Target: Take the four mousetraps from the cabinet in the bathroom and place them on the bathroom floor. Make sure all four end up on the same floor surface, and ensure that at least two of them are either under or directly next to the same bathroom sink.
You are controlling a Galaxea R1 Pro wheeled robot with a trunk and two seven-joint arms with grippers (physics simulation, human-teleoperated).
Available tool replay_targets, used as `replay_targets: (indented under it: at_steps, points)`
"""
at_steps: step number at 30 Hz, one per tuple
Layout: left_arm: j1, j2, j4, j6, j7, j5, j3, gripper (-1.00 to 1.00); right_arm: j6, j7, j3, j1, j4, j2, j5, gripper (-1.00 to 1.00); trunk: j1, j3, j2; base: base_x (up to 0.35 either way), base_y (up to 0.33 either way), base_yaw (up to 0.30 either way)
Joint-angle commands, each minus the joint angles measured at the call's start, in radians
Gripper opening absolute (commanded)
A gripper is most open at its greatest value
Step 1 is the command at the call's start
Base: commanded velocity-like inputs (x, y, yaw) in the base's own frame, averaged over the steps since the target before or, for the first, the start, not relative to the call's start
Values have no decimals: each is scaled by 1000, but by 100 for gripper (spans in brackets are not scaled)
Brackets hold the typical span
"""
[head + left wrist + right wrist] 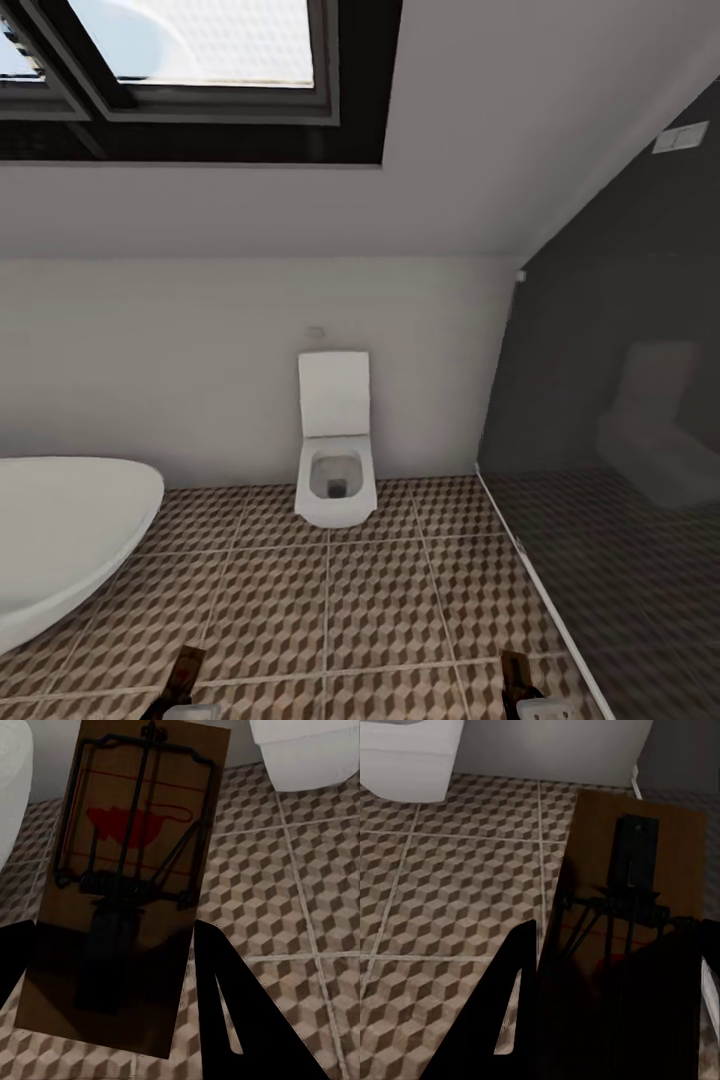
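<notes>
Brown wood fills much of both wrist views: each hand carries a mousetrap. In the left wrist view the left hand [112, 967] grips a mousetrap [131, 870] between its dark fingers [225, 1020], the board standing over the bathroom floor [300, 900] with its wire frame, spring and red mouse-shaped mark plainly visible. In the right wrist view the right hand [619, 1020] clamps a second mousetrap [637, 885], seen from its dark plate end, with the wire parts and a trace of red close to the fingers [502, 1020].

The head view gives the room instead. The cube-patterned floor [380, 590] runs to a pale far wall, where a white square toilet [335, 450] stands with its lid up. The rim of a white bathtub [60, 530] curves in at the near left, a dark glossy wall [610, 400] closes the right side, and a skylight [200, 50] sits overhead. Only the tips of the two boards show there, the left one [185, 675] and the right one [515, 675], poking up at the near edge above each hand, both held off the tiles.
</notes>
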Motion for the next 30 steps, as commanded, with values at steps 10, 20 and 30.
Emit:
replay_targets:
  at_steps: [10, 20, 30]
  points:
    - [-2, -1, 4, -4, 5, 5, -9, -100, -3, -5, 8, -1, 0, -1, -4, -100, 1, -2, -2, 21, -13, 40]
    - [-2, -1, 4, -4, 5, 5, -9, -100, -3, -5, 8, -1, 0, -1, -3, -100, 1, -2, -2, 101, -39, 0]
    - [-2, -2, 2, 2, 4, 5, -8, -100, 0, -6, 7, -1, -12, -1, -2, -100, 1, -2, -2, 0, 0, 0]
